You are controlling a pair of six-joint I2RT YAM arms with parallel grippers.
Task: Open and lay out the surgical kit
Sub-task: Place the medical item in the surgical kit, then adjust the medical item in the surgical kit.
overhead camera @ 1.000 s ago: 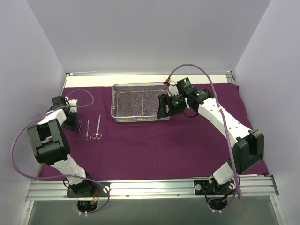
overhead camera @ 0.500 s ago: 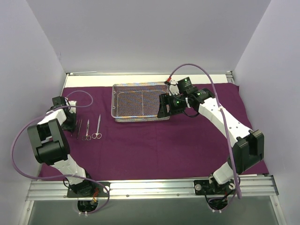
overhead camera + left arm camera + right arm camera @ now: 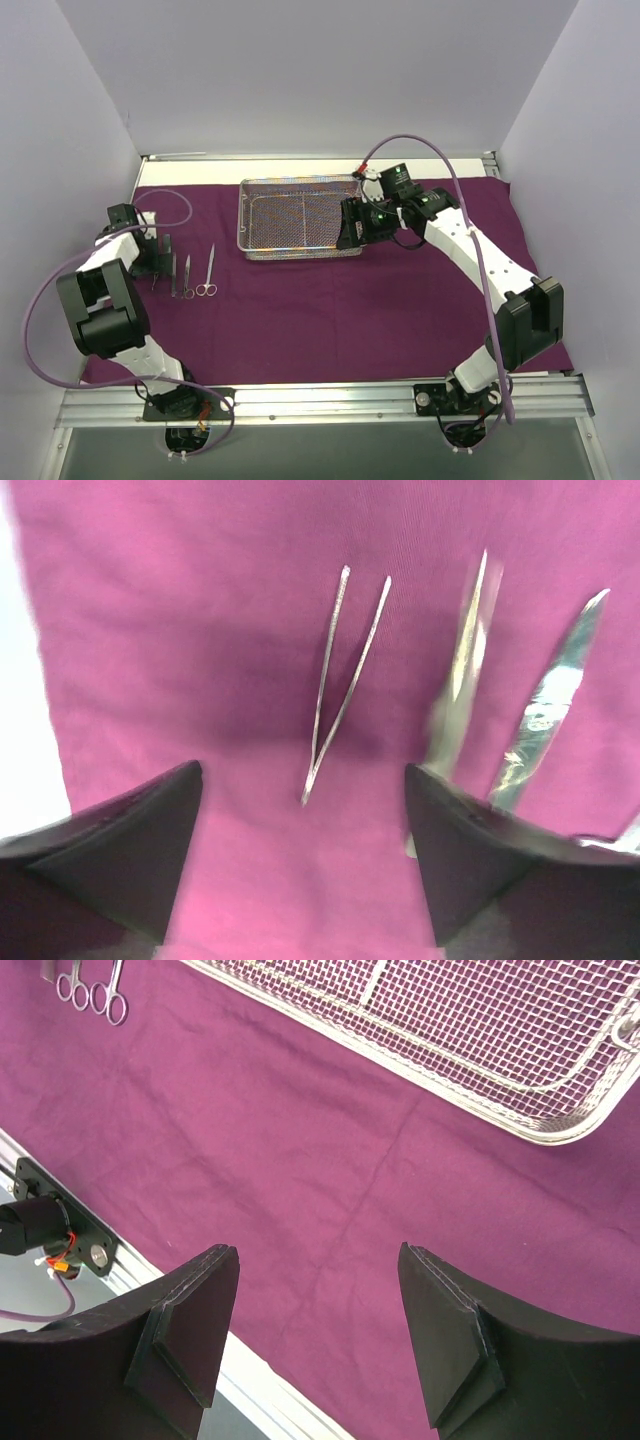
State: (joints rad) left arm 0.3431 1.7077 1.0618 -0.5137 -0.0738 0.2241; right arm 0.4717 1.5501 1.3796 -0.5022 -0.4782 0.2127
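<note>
Tweezers (image 3: 345,670): flat on purple wrap (image 3: 180,600), long axis near–far, centred between the left gripper's (image 3: 302,775) spread fingers, untouched. Right gripper (image 3: 318,1252): spread, empty, far off by the mesh tray (image 3: 300,255).

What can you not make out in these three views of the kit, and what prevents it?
Left wrist view: the two scissors beside the tweezers are blurred; a finger hides their ring handles.
Right wrist view: the top edge cuts off the scissors' blades, and the tray runs out of frame.
Top view: the tweezers are too small, beside the left gripper.
</note>
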